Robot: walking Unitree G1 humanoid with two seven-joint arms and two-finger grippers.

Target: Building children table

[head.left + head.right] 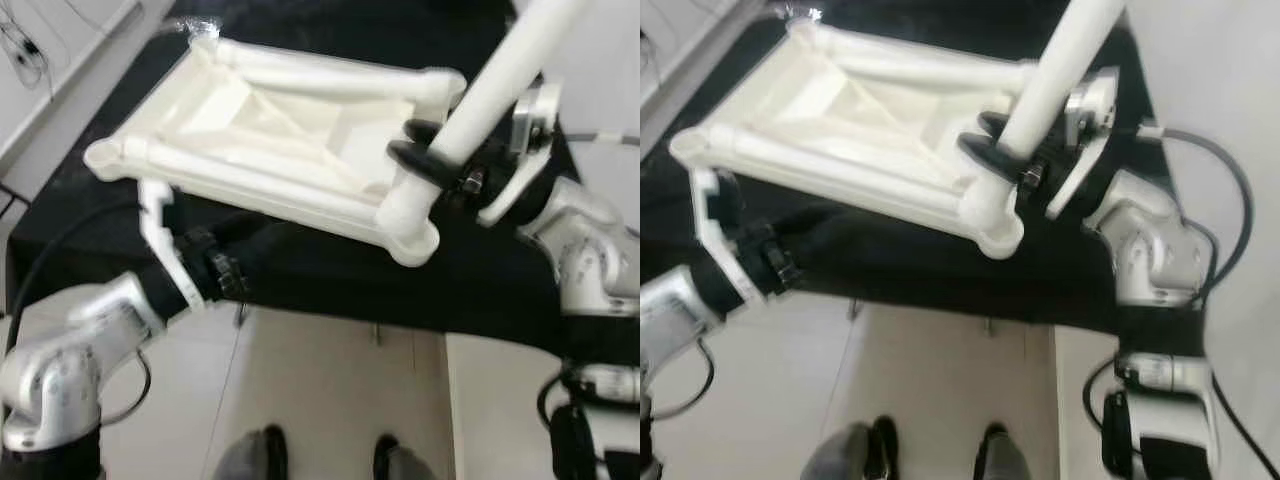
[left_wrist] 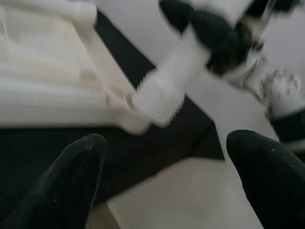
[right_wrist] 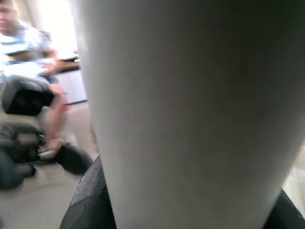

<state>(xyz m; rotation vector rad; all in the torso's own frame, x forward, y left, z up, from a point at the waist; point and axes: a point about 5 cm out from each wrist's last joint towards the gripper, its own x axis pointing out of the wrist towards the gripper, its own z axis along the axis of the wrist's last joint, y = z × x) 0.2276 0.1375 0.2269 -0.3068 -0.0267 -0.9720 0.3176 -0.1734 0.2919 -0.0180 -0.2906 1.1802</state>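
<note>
Table leg (image 1: 505, 80), white and round, clamped between the black jaws of the right gripper (image 1: 425, 150), slanting up and away with its top end cut off by the frame edge. Lower end of the leg at the near right corner socket (image 1: 410, 225) of the table top (image 1: 270, 130); in the left wrist view, threaded tip (image 2: 159, 100) of the leg just at the socket, too blurred to tell how far in. Table top upside down on a black bench (image 1: 480, 280), ribbed underside up. Left gripper (image 2: 162, 176) with jaws spread wide and holding nothing, below the near left corner of the table top, aimed toward the leg. Pale tiled floor (image 1: 330, 400) below, a person's feet at the bottom edge. Behind the leg in the right wrist view, a seated person (image 3: 28, 62), blurred.
</note>
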